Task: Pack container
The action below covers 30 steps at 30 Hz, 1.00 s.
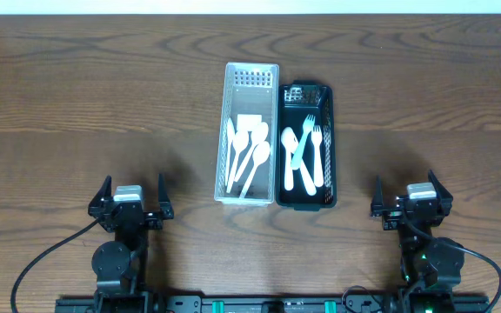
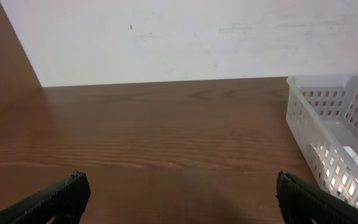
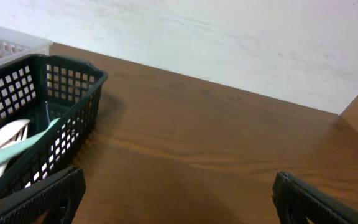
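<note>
Black container (image 1: pixel 308 94), cutlery (image 1: pixel 303 158) overlapping inside, white basket (image 2: pixel 309 134) beside, partly cropped

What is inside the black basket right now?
The black basket holds loose white and light turquoise plastic cutlery: at least two forks and a spoon. The pieces overlap, so anything beneath them is hidden.

A dark brown wooden table (image 1: pixel 76 96) with wavy grain fills the scene. At its far edge rises a plain white wall (image 2: pixel 185 37), faintly scuffed, evenly lit.
</note>
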{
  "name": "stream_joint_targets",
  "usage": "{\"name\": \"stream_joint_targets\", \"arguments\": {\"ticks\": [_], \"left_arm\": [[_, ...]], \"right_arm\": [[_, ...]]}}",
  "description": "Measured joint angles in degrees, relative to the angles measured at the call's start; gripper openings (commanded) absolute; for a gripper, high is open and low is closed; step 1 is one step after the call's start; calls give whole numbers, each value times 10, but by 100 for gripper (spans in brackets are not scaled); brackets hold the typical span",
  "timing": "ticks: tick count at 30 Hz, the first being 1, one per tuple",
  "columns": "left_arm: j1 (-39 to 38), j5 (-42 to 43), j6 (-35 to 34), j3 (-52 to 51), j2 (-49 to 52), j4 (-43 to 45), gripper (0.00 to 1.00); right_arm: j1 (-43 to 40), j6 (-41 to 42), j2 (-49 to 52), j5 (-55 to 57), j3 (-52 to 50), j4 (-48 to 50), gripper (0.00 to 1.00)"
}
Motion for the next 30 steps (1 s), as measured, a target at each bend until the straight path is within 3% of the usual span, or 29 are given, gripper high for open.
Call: {"name": "stream_joint_targets", "arguments": {"ticks": [30], "left_arm": [[0, 8, 0, 0, 0, -2, 98]], "right_arm": [[0, 0, 0, 0, 0, 0, 99]]}}
